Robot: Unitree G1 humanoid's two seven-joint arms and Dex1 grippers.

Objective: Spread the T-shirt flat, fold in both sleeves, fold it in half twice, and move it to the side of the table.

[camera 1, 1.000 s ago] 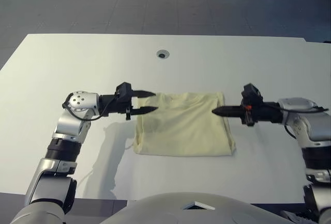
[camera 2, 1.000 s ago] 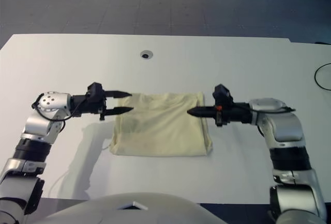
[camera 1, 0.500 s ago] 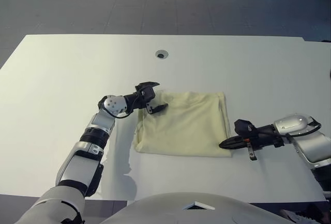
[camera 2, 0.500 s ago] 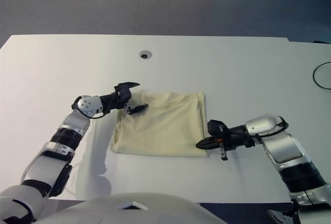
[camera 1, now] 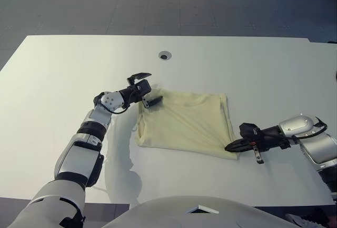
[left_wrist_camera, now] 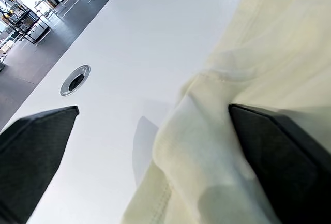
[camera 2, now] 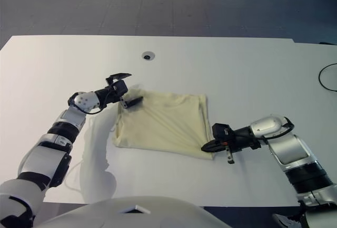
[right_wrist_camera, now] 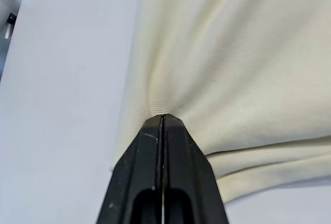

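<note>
The pale yellow T-shirt (camera 1: pixel 184 122) lies folded into a rough square in the middle of the white table (camera 1: pixel 63 75). My left gripper (camera 1: pixel 155 86) is open at the shirt's far left corner, one finger over the cloth and one above the table. In the left wrist view the corner's hem (left_wrist_camera: pixel 207 79) lies between the two dark fingers (left_wrist_camera: pixel 279 167). My right gripper (camera 1: pixel 227 147) is shut on the near right corner. The right wrist view has creases in the fabric (right_wrist_camera: pixel 217 69) running to the shut fingertips (right_wrist_camera: pixel 155 131).
A round cable hole (camera 1: pixel 165 55) sits in the table beyond the shirt. A dark cable (camera 2: pixel 327 78) loops at the table's right edge. Bare tabletop stretches to the left, the right and the far side of the shirt.
The right gripper is still shut on the near right corner and pins it, while the left gripper's push on the far left corner has slanted the near edge and raised creases. The left gripper shifted back and left to the far left corner.
</note>
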